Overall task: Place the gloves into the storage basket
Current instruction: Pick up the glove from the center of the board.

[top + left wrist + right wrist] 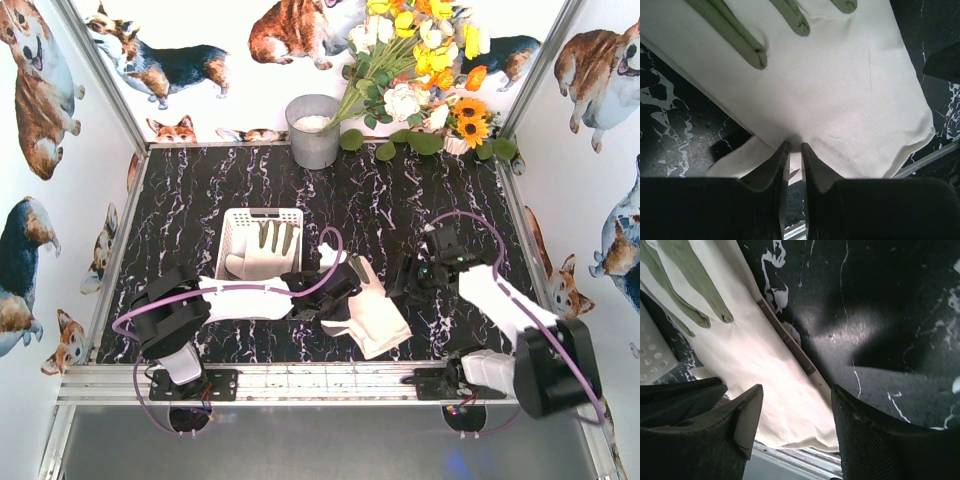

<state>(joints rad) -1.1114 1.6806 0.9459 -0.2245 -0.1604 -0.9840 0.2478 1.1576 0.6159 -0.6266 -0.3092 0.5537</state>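
Note:
A cream-white glove [378, 318] with olive-grey finger strips lies flat near the table's front edge. My left gripper [340, 292] sits at its left side. In the left wrist view its jaws [794, 145] are nearly together, pinching a fold of that glove [840, 90]. My right gripper [405, 288] hovers just right of the glove. Its fingers [796, 390] stand wide apart above the glove's cuff edge [755, 365] and hold nothing. The white slotted storage basket [262, 213] stands left of centre with another glove [265, 250] lying in it.
A grey metal bucket [313, 130] and a bunch of flowers [420, 60] stand at the back. The aluminium front rail [320, 380] runs right below the glove. A corner of the basket [650, 352] shows at the right wrist view's left edge.

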